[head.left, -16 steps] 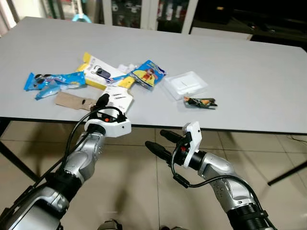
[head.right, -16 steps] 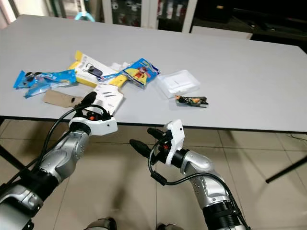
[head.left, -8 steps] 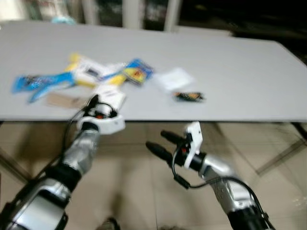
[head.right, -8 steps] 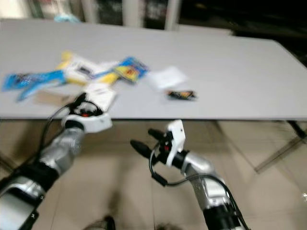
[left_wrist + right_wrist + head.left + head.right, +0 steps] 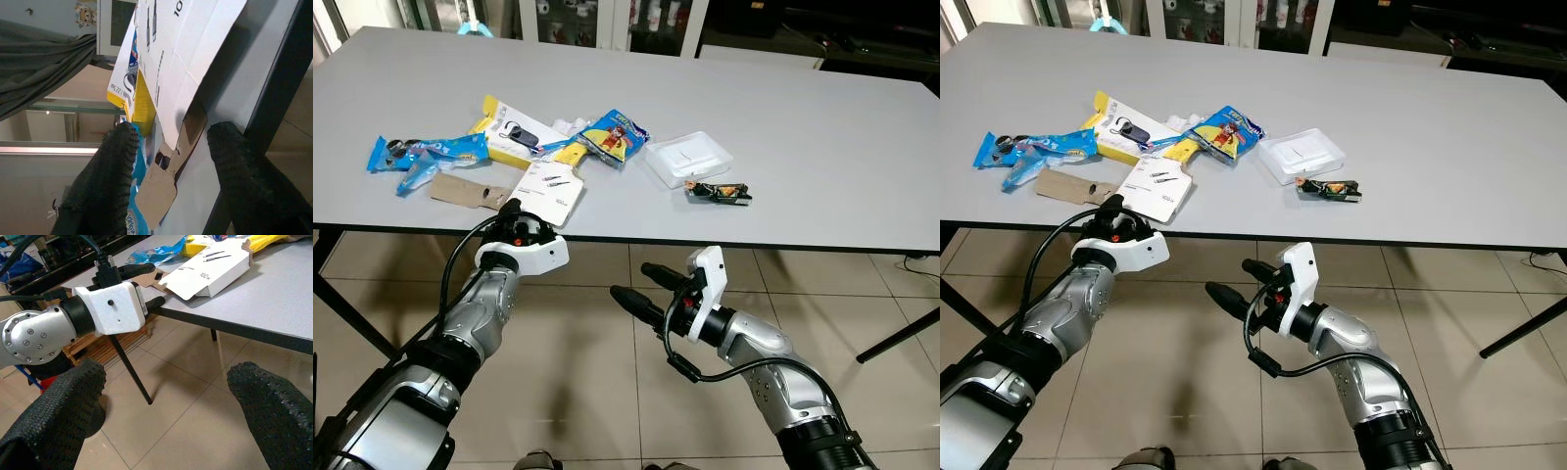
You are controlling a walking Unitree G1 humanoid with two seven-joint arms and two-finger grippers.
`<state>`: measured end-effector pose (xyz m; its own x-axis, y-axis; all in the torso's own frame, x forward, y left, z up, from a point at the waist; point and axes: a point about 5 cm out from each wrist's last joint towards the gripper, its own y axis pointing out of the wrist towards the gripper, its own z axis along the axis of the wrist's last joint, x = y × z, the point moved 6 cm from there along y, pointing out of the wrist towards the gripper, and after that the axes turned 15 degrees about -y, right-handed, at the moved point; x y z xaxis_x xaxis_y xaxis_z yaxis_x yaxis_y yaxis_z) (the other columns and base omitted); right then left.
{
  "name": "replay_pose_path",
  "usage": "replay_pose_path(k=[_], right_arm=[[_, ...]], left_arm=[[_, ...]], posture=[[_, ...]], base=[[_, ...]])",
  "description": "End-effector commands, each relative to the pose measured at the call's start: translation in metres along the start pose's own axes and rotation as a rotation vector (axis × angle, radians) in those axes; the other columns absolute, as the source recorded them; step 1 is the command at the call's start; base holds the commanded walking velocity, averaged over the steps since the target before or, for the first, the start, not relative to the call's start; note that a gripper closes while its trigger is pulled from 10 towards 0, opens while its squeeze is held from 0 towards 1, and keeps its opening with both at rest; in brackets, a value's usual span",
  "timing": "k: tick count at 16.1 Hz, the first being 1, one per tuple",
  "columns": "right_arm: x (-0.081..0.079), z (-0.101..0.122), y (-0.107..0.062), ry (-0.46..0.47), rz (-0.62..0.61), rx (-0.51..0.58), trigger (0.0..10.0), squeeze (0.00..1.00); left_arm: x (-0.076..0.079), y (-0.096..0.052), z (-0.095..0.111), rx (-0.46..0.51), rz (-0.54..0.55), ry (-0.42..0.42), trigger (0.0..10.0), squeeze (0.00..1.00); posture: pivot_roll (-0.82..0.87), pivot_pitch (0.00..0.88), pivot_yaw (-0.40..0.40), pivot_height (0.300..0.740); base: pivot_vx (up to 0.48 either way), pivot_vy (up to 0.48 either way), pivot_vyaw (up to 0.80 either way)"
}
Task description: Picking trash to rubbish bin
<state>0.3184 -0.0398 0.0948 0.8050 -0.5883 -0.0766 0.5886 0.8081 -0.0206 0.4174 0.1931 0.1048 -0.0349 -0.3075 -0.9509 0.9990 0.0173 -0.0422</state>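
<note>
At the table's edge, the left [image 5: 171,171] pincer gapes by a flat white carton [image 5: 551,193]; the right gapes in front of the table.

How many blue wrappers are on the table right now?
2: a long blue wrapper at the pile's left end, and a blue cartoon packet beside the clear plastic tray. Others may hide underneath.

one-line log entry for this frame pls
left hand: open, at table edge by white box | right hand: open, in front of table | trash: on table
</note>
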Motion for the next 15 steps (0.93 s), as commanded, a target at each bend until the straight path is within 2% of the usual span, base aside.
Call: replay_pose_path(k=[1,7,11,12,13,14,15], right_arm=[[0.002,-0.001,-0.005,0.01,-0.012,-0.002,10.0,0.0],[0.002,-0.001,-0.005,0.012,-0.015,-0.005,10.0,0.0],[0.002,-0.001,-0.005,0.013,-0.016,-0.005,10.0,0.0],[0.001,-0.002,-0.005,0.014,-0.016,-0.005,10.0,0.0],[0.001,-0.002,-0.005,0.015,-0.016,-0.005,10.0,0.0],[0.001,-0.002,-0.005,0.015,-0.016,-0.005,10.0,0.0],[0.001,-0.002,-0.005,0.016,-0.018,-0.005,10.0,0.0]], left_arm=[[0.011,-0.004,-0.013,-0.045,-0.037,0.0,0.0,0.0],[-0.011,0.005,-0.01,-0.024,0.057,-0.014,0.0,0.0],[-0.016,0.006,-0.011,-0.031,0.082,-0.022,0.0,0.0],[-0.026,0.008,-0.013,-0.039,0.134,-0.073,0.0,0.0],[-0.027,0.008,-0.013,-0.039,0.141,-0.082,0.0,0.0],[-0.027,0.009,-0.009,-0.022,0.138,-0.082,10.0,0.0],[-0.022,0.01,0.003,0.032,0.115,-0.089,10.0,0.0]], posture=[[-0.04,0.097,-0.117,0.74],[-0.05,0.097,-0.117,0.74],[-0.05,0.097,-0.116,0.74],[-0.05,0.099,-0.116,0.74],[-0.05,0.099,-0.116,0.74],[-0.05,0.099,-0.114,0.74],[-0.05,0.099,-0.114,0.74]], base=[[0.0,0.0,0.0],[0.0,0.0,0.0],[0.0,0.0,0.0],[0.0,0.0,0.0],[0.0,0.0,0.0],[0.0,0.0,0.0],[0.0,0.0,0.0]])
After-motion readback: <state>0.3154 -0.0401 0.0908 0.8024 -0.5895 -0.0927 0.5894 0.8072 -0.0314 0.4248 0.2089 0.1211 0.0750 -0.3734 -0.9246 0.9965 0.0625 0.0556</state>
